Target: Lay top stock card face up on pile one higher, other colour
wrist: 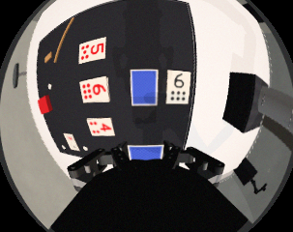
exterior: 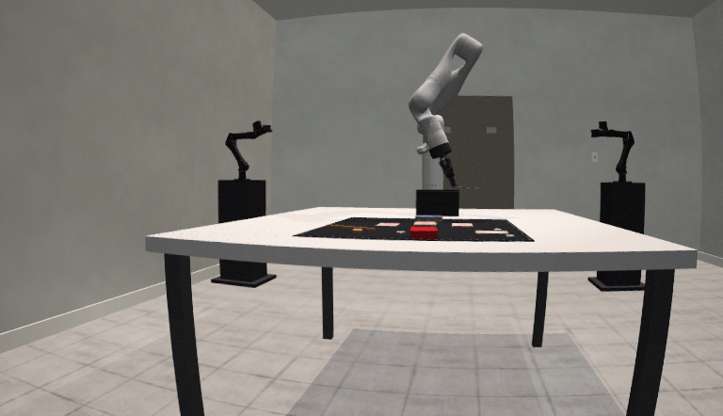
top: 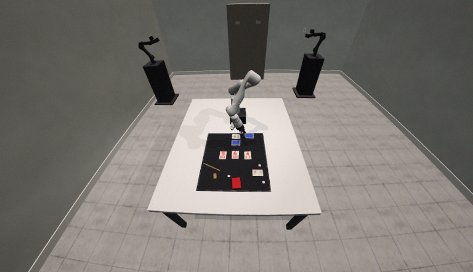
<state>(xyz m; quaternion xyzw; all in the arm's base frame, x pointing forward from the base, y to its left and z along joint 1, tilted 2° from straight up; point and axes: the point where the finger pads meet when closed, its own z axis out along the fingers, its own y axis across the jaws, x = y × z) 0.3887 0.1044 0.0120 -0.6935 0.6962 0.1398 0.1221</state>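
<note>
- Wrist view: the gripper [wrist: 146,155] grasps a blue-backed card [wrist: 146,153] by its edges; only here do the faces read, a black 6 [wrist: 179,87] beside the blue stock [wrist: 145,87].
- Top view: the held card [top: 249,135] hangs above the mat's [top: 209,181] far edge, right of the stock [top: 236,143].
- Count: three red piles, 5 [top: 222,155], 6 [top: 234,154], 4 [top: 247,155]; one red block [top: 236,182]; one stick [top: 211,167].
</note>
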